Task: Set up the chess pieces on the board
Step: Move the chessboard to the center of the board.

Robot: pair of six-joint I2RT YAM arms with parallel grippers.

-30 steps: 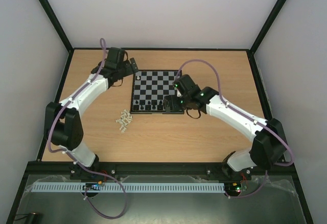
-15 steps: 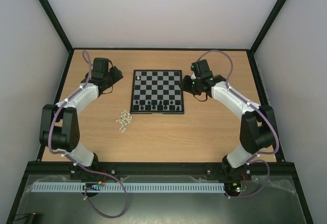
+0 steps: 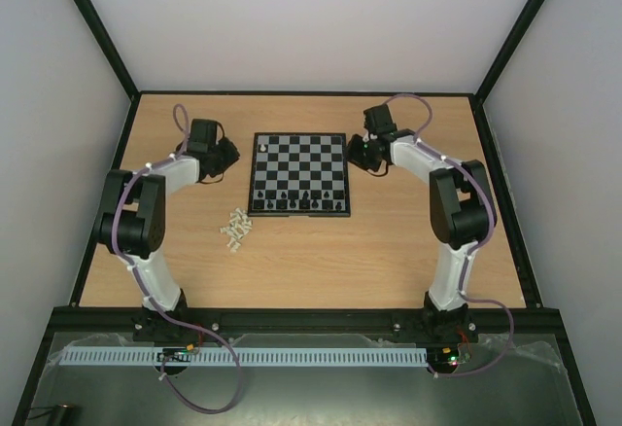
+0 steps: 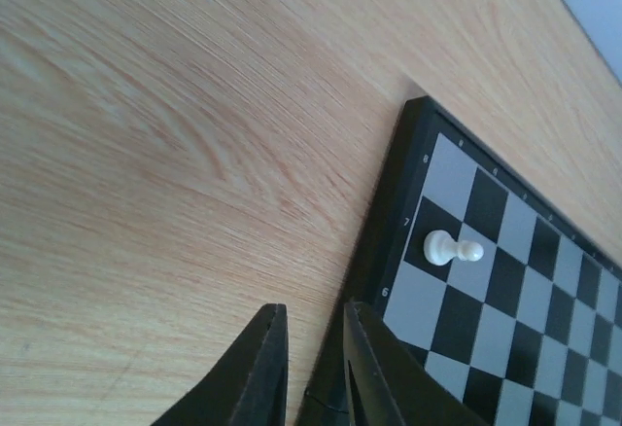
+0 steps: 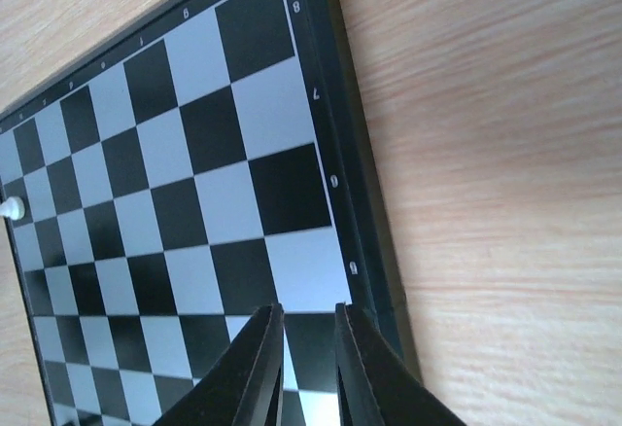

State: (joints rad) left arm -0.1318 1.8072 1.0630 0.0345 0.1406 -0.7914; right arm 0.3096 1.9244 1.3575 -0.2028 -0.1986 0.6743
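The board (image 3: 301, 159) lies at the middle of the table. Black chess pieces (image 3: 296, 198) line its near rows. One cream-white pawn (image 3: 262, 144) stands near its far left corner, also seen in the left wrist view as the pawn (image 4: 449, 247) and at the edge of the right wrist view (image 5: 10, 209). More white pieces (image 3: 235, 230) lie heaped on the table, off the board's near left corner. My left gripper (image 3: 231, 154) (image 4: 314, 307) hangs beside the board's left border. My right gripper (image 3: 356, 154) (image 5: 307, 307) hovers over the board's (image 5: 224, 202) right edge. Both stand at a narrow gap, empty.
The wooden table (image 3: 408, 241) is ringed by a black frame with white walls behind and at the sides. Both arms are folded back, their elbows raised over the table's left and right parts.
Both arms have drawn back off the board to its left and right sides. Both grippers have narrowed from wide open to a thin gap. The white pawn now stands uncovered.
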